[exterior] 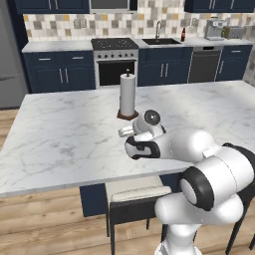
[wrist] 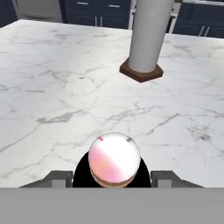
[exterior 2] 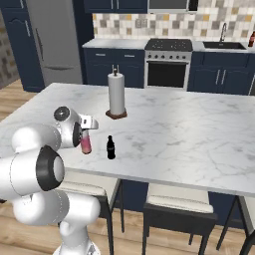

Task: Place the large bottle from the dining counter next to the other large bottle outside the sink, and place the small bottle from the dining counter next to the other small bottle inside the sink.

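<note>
Gripping: fingers (wrist: 112, 178) clamp the upright pink-and-white plastic bottle (exterior 2: 86, 143).
Axis: vertical, between both fingers.
Neighbour: small dark glass bottle (exterior 2: 110, 148) just beside it.

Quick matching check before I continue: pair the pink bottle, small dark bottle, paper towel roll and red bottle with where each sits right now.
Things:
1. pink bottle
2. small dark bottle
3. paper towel roll
4. red bottle

Places:
A. on the back counter, beside the sink
B. between the tips of the gripper
C. upright on a brown base
D. standing free on the dining counter, near its front edge

Pairs: 1-B, 2-D, 3-C, 4-A
</note>
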